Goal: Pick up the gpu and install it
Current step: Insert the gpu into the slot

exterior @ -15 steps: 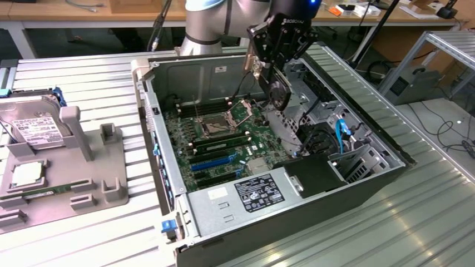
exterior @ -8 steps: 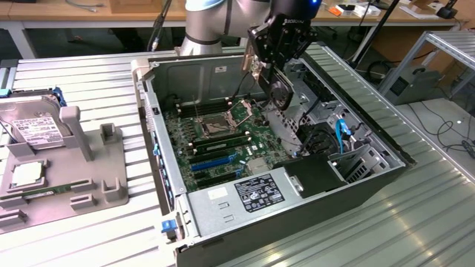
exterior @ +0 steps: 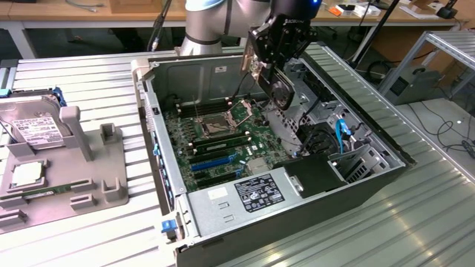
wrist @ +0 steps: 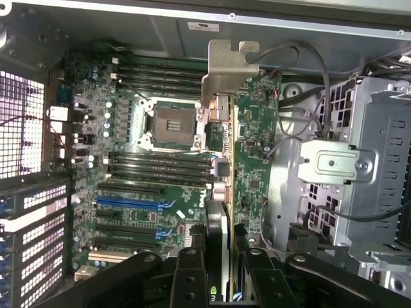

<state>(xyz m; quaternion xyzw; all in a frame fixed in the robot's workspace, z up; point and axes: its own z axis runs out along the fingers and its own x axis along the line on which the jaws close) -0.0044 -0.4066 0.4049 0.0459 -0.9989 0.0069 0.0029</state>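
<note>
Ribbed table [exterior: 89,78] carries open computer case [exterior: 194,78] and grey holder [exterior: 85,169]

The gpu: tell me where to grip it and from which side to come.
Grip the gpu across its two flat faces near the upper edge, coming from above, as the gripper does now. The card is thin and flat, so its faces suit a pinch, and that hold leaves its lower edge and bracket free above the open case.
</note>
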